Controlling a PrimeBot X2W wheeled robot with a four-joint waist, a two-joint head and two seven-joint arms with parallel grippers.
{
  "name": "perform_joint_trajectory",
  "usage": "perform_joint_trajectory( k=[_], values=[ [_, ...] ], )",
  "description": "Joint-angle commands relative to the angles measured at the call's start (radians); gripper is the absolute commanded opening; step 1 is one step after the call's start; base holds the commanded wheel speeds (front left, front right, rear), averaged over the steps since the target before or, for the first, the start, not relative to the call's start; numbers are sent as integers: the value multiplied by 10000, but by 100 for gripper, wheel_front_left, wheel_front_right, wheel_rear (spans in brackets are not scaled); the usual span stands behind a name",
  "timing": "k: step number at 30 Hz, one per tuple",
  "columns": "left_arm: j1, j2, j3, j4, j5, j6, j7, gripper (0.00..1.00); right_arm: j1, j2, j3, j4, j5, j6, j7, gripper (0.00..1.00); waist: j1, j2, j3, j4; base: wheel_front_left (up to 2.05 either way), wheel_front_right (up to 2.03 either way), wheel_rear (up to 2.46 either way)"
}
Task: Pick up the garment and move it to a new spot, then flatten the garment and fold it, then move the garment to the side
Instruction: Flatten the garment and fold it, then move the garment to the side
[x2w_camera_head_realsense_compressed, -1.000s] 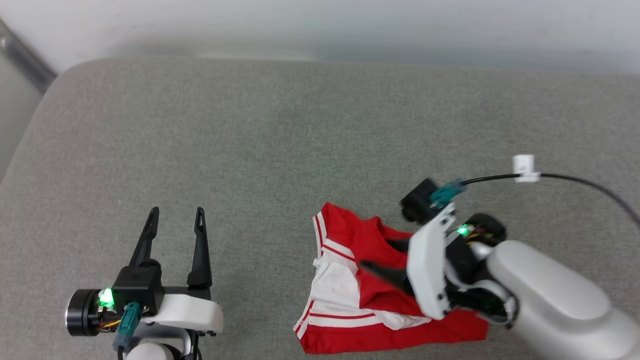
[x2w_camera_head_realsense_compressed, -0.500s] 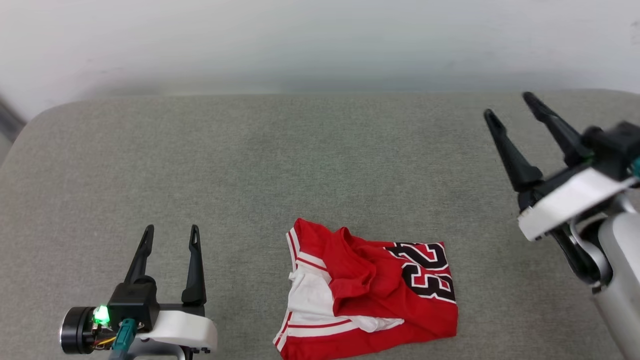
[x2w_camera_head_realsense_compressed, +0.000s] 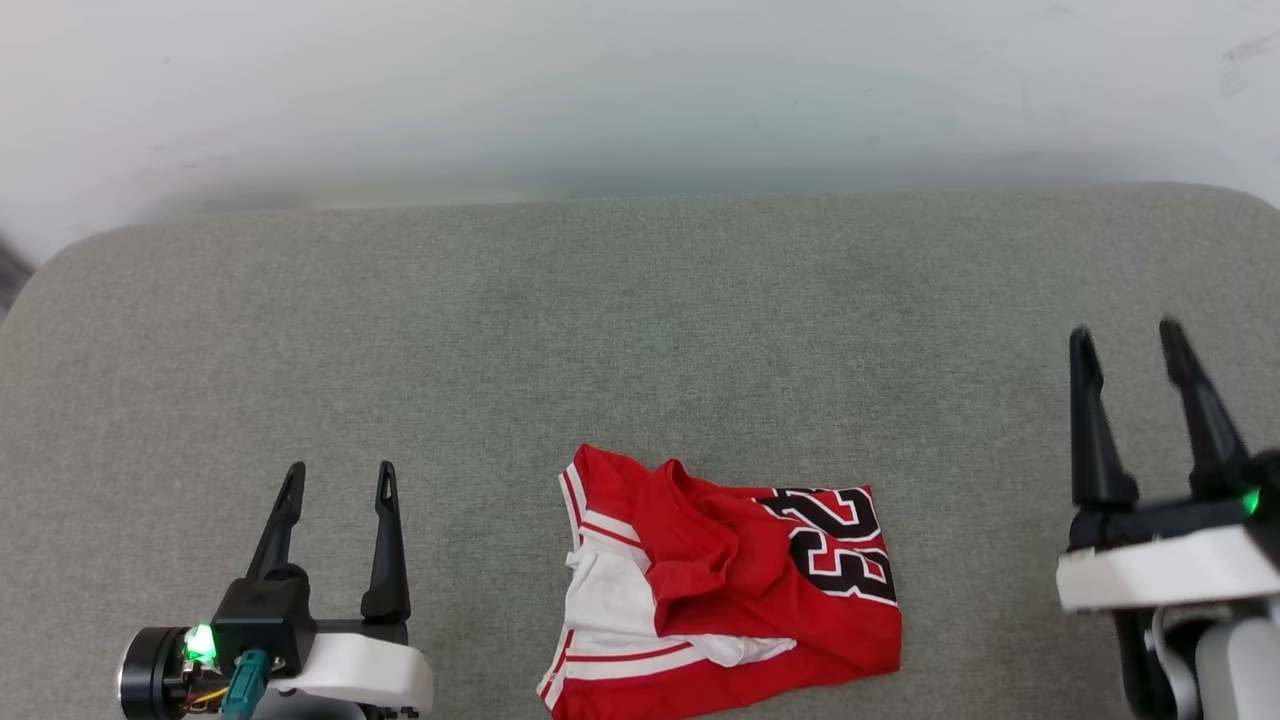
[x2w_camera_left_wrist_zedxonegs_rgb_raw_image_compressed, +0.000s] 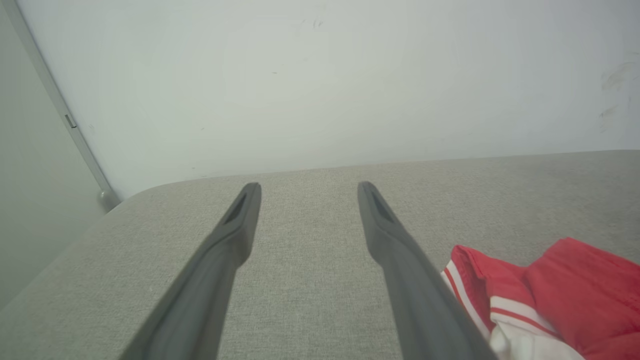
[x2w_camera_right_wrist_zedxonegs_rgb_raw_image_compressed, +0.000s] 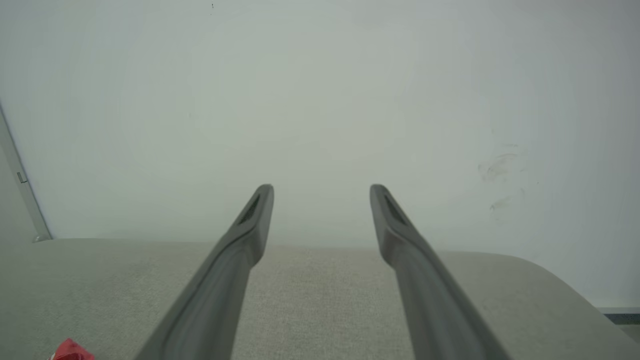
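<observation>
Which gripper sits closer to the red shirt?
The left gripper: the red shirt lies just beside it, while the right gripper stands farther off.

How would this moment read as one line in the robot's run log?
garment: roughly folded, lying on grey cushion | left fingers: open, empty, left of garment | right fingers: open, empty, right of garment

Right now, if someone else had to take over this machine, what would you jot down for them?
Left tool: open, empty, to the left of the garment.
Right tool: open, empty, off to its right.
Garment: rumpled heap on the grey cushion, between both tools, number print up.
Done: garment lies free, not flattened.
Left: flatten, fold, move aside.
</observation>
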Motion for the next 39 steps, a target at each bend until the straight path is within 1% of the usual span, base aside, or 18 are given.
perform_joint_trajectory(
  k=[1,5,9,15,18,21,24,26,27,29,30,32,33,35,36,39],
  values=[
    [75,-24,15,-18,13,-56,-23,100,361,152,-82,-78,-49,-4,-19,100,1,0,-10,19,0,0,0],
    [144,-42,23,-6,-11,-51,-23,100,1068,466,-212,-399,-125,-4,-22,100,1,0,-51,69,0,0,0],
    [203,-62,54,12,-53,-51,-24,100,1576,589,-167,-442,-214,-4,-22,100,1,0,-103,113,0,0,0],
    [229,-92,79,6,-67,-72,-24,100,1661,652,-225,-492,-287,-4,-23,100,1,0,-100,167,0,0,0],
    [225,-103,108,-14,-64,-61,-24,100,1259,346,-116,-617,-338,-4,-23,100,1,0,-77,157,0,0,0],
    [231,-119,111,-2,-68,-67,-24,100,652,-128,-60,-687,-241,-6,-22,100,1,0,-73,143,0,0,0],
    [181,-127,112,32,-56,-99,-24,100,-178,-872,267,-694,-13,-4,-20,100,1,0,-69,155,0,0,0],
    [155,-132,127,41,-54,-111,-24,100,-691,-1270,642,-689,323,-4,270,100,1,0,-68,163,0,0,0],
    [145,-134,125,42,-48,-127,-24,100,-1041,-1617,819,-773,441,-4,530,100,1,0,-53,175,0,0,0],
    [101,-136,123,37,-35,-133,-24,100,-1530,-1988,1188,-795,993,-6,1383,100,1,0,-1,208,0,0,0],
    [80,-139,119,26,-28,-135,-24,100,-1796,-2261,1403,-859,1177,-3,1886,100,1,0,29,225,0,0,0],
    [37,-142,126,12,-28,-148,-24,100,-2152,-2604,1787,-770,1967,-6,3268,100,1,0,98,262,0,0,0],
    [37,-142,126,12,-28,-148,-24,100,-2152,-2604,1787,-770,1967,-6,3268,100,1,0,98,262,0,0,0],
    [7,-148,144,-3,-39,-156,-24,100,-2431,-3073,2204,-631,2717,-4,5003,100,1,0,162,299,0,0,0],
    [-7,-152,139,-8,-43,-153,-23,100,-2521,-3186,2354,-559,3272,-6,5858,100,1,0,198,314,0,0,0],
    [-60,-161,138,-38,-46,-147,-23,100,-2720,-3582,2594,-376,4515,-4,7978,100,1,0,340,369,0,0,0]
  ],
)
